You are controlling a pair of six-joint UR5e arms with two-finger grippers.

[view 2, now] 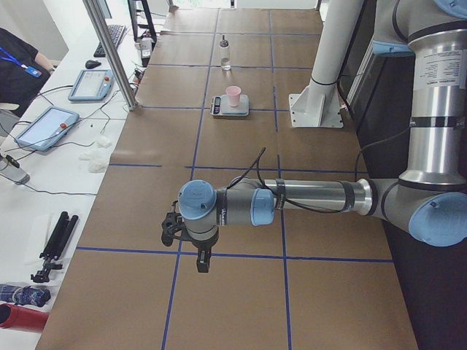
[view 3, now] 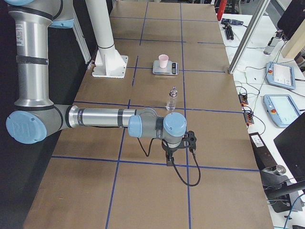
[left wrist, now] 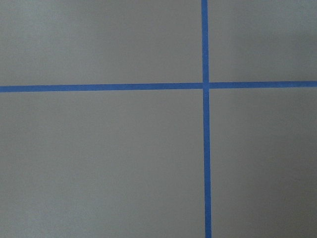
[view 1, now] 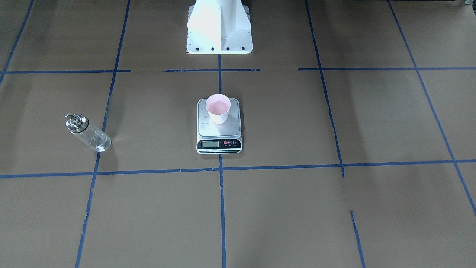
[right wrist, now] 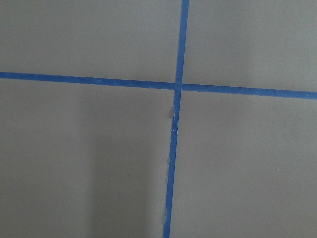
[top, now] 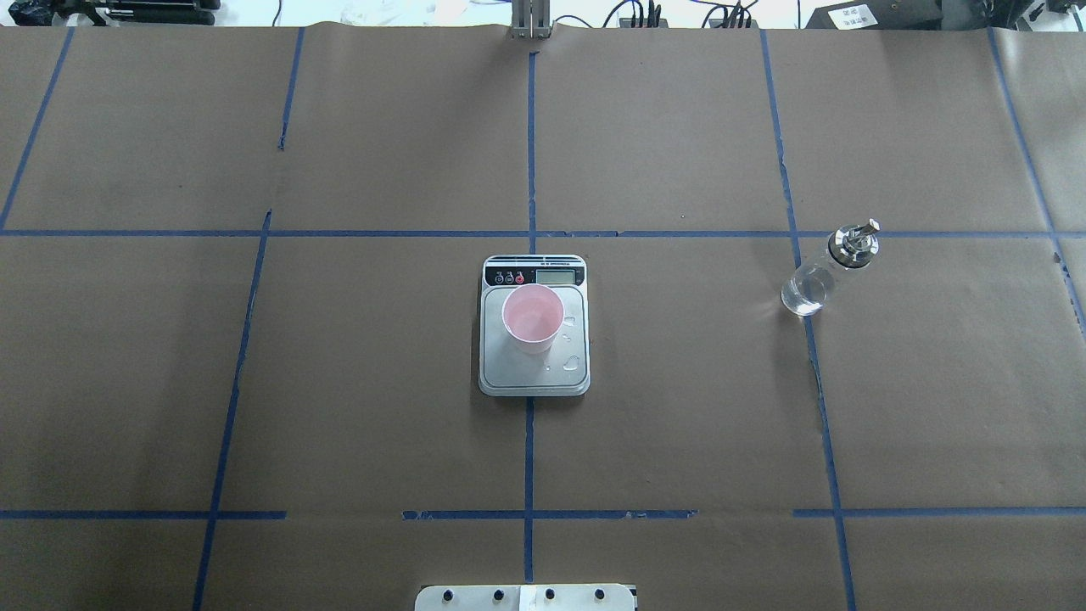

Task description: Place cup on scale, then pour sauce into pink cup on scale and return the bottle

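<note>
Small clear glass bottle (top: 816,280) stands upright, metal spout pointing away from the flat steel scale (top: 526,378); pale pink tapered cup (top: 533,318) sits mouth-up on it, droplets (top: 575,363) beside; left gripper (view 2: 202,262) and right gripper (view 3: 170,160): can't tell whether parted.

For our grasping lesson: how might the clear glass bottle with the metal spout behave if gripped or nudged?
The clear glass bottle looks smooth, so probably slippery and breakable. Narrow with a metal top, it may tip if pushed high.
</note>
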